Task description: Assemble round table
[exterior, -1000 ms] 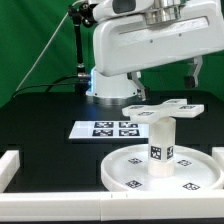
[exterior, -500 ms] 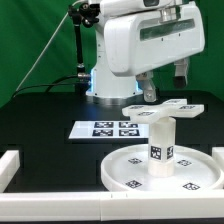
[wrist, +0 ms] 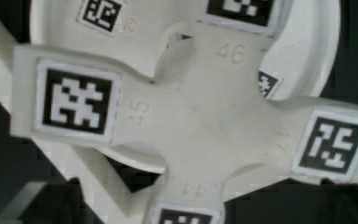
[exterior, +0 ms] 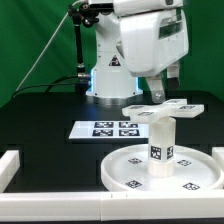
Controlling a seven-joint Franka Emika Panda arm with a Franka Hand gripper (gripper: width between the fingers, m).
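Observation:
The large rimmed round disc (exterior: 190, 172) lies flat at the front right of the exterior view. The short thick cylinder leg (exterior: 160, 145) stands upright on it. The cross-shaped piece (exterior: 165, 108) lies on top of the leg. My gripper (exterior: 167, 90) hangs just above the cross-shaped piece with its dark fingers apart and nothing between them. In the wrist view the cross-shaped piece (wrist: 194, 115) fills the frame, with the disc (wrist: 158, 15) beyond it. My own fingers do not show clearly there.
The marker board (exterior: 104, 128) lies on the black table to the exterior view's left of the cross-shaped piece. A low white wall (exterior: 10, 165) stands at the front left and another runs along the front edge. The robot base stands at the back.
The wrist has turned and the hand has stayed in place over the cross-shaped piece. The parts have not moved.

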